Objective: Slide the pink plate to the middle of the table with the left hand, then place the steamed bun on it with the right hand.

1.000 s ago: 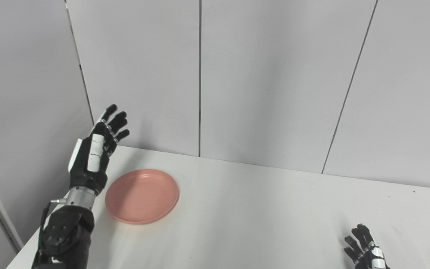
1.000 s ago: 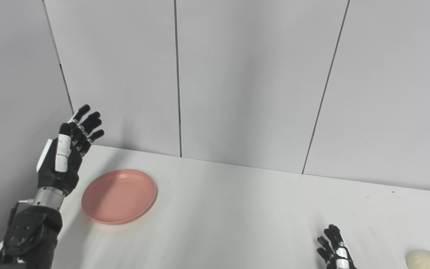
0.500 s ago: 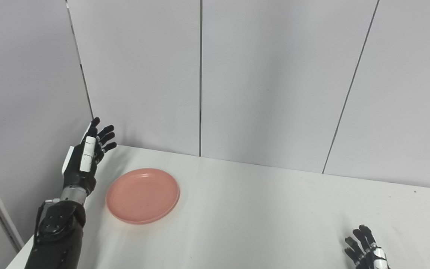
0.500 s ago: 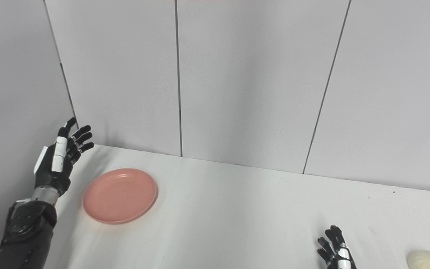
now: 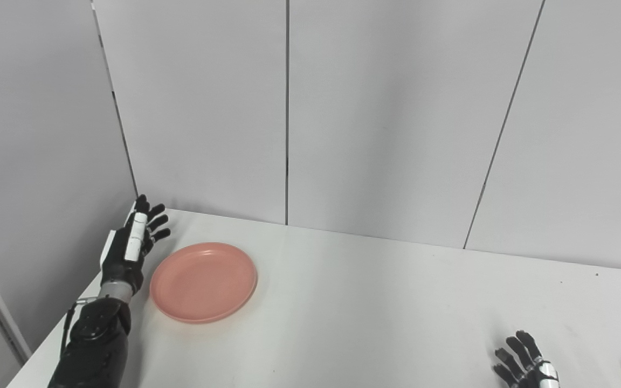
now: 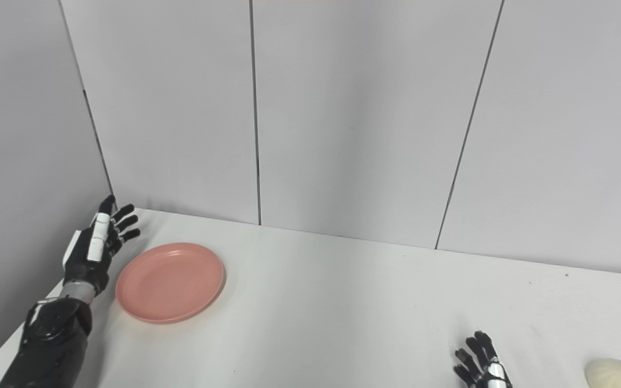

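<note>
While the right hand waits with fingers spread near the steamed bun, the left hand, fingers apart and empty, stands just left of the pink plate at the table's left end.

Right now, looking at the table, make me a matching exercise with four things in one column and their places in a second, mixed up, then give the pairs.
Things:
1. pink plate
2. steamed bun
3. left hand
4. right hand

Places:
A. open, near the bottom edge, left of the bun
B. far right, near the front
C. on the table's left part, empty
D. open, just left of the plate

Pairs: 1-C, 2-B, 3-D, 4-A
</note>
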Motion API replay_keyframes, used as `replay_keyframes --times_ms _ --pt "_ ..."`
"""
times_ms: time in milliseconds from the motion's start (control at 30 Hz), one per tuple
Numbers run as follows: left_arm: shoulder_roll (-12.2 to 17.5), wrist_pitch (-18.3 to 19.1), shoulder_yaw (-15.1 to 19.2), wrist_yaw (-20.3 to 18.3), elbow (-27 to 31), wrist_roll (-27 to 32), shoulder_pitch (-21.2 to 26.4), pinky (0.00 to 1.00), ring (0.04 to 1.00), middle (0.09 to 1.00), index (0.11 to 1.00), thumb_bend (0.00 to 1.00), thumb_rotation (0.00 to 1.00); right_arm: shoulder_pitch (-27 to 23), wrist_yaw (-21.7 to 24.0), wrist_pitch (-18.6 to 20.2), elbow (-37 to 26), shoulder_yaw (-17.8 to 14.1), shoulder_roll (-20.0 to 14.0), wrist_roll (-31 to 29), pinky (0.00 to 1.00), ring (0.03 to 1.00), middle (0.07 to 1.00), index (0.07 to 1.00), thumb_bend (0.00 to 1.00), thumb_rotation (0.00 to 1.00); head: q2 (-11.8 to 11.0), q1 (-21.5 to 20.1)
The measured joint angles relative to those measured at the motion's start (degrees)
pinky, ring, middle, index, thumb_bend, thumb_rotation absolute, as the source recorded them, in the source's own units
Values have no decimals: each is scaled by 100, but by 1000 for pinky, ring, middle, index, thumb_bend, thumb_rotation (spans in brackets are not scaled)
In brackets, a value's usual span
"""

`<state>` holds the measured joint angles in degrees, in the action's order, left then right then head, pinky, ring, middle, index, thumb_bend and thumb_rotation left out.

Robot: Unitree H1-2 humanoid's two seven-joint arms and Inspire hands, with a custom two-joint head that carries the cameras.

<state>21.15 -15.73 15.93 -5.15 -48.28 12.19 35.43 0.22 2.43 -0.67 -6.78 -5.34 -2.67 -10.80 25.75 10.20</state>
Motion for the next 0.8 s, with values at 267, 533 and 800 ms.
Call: replay_keyframes --times_ms 267,533,800 --pt "-11 -98 -15 9 -398 -11 18 850 877 876 1000 979 860 41 0 119 -53 -24 -11 -11 868 862 904 897 662 954 53 44" --pt "41 -311 -52 22 -671 -30 78 866 885 883 1000 951 872 53 3 122 -63 -37 -40 -26 861 851 893 892 667 954 35 70" --pt "25 -266 -61 -37 -639 0 66 852 887 881 1000 950 841 54 -3 122 -63 -35 -39 2 835 841 888 892 643 970 70 44"
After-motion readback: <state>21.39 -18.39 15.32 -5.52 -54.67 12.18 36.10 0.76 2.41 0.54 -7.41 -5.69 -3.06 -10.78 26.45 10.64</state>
